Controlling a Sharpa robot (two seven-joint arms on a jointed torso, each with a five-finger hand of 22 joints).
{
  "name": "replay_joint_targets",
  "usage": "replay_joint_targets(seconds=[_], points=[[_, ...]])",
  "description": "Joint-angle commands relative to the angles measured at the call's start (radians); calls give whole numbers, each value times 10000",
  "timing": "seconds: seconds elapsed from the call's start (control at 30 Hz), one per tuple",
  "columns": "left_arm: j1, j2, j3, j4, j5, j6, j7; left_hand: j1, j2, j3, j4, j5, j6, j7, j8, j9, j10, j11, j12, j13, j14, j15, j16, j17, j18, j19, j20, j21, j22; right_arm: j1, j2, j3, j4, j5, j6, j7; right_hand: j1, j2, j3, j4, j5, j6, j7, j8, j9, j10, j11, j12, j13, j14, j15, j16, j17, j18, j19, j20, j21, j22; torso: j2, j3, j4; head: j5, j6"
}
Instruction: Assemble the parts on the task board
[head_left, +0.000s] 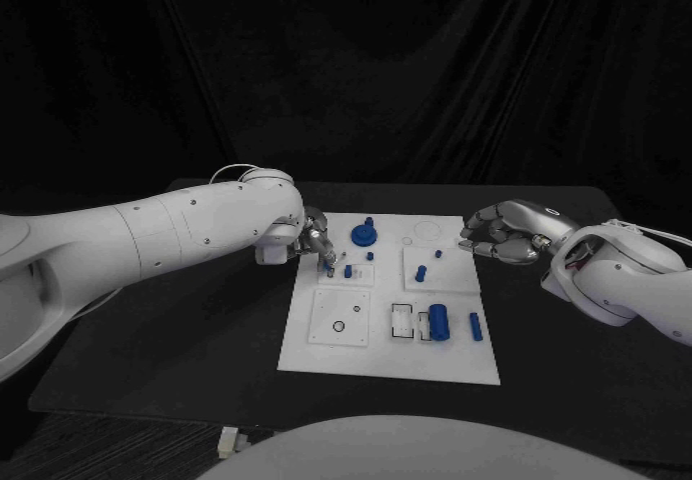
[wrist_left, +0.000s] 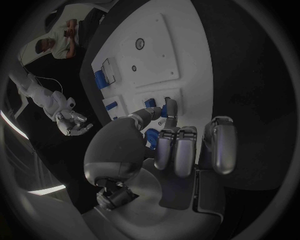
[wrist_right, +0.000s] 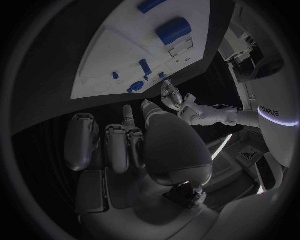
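The task board (head_left: 389, 300) lay flat in the middle of the black table (head_left: 173, 340). The left hand (head_left: 315, 240) hung over the board's far left corner, with its fingertips pointing down at the board. A small blue peg (head_left: 348, 270) stood on the board just beside those fingertips. I could not tell if the fingers were pinching a part or not. In the left wrist view the fingers (wrist_left: 177, 150) were bent close together, and a bit of blue showed by the thumb.

The right hand (head_left: 505, 232) was just off the board's far right corner, above the table. Its fingers were curled in and held nothing.

A round blue gear (head_left: 365, 236) sat on the board near the left hand. A short blue peg (head_left: 420, 272) stood nearer the right hand. A fat blue cylinder (head_left: 438, 322) and a thin blue pin (head_left: 475, 327) lay side by side at the board's near right part.
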Motion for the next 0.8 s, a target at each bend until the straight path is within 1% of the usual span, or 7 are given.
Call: replay_joint_targets(seconds=[0.03,0.2,0.4,0.8], points=[[-27,39,11,-12,19,-17,154,57,20,539,-570,3,219,-259,45,-3,1044,-63,27,2610,1055,-53,26,2634,155,-46,10,-32,1931,-23,-14,7,18,-18,18,-158,100,-10,19,-39,68,52,12,-42,-15,1064,67,25,2635,797,64,-63,1619,135,39,77,-35,1823,-5,0,0,4,-2],[-59,53,11,-33,19,48,132,56,28,543,-572,-16,215,-258,37,-6,1044,-61,27,2610,1055,-51,26,2634,157,-54,10,-42,1927,-23,-17,7,20,-18,16,-159,100,-10,19,-39,68,52,12,-42,-15,1064,67,25,2635,797,64,-63,1619,135,39,77,-35,1823,-5,0,-1,-16,-2],[-88,56,10,-51,19,75,136,56,28,543,-572,-16,215,-258,37,-6,1044,-61,27,2610,1055,-51,26,2634,157,-54,10,-42,1927,-23,-21,7,25,-18,16,-160,100,-10,19,-39,68,52,12,-42,-15,1064,67,25,2635,797,64,-63,1619,135,39,77,-35,1823,-3,2,-2,-5,-2],[-113,109,10,-85,19,29,185,55,32,544,-572,-26,211,-256,32,-8,1044,-60,27,2610,1055,-50,26,2634,159,-61,11,-52,1923,-24,-18,7,27,-18,13,-156,100,-10,19,-39,68,52,12,-42,-15,1064,67,25,2635,797,64,-63,1619,135,39,77,-35,1823,-3,0,2,-17,-2]])
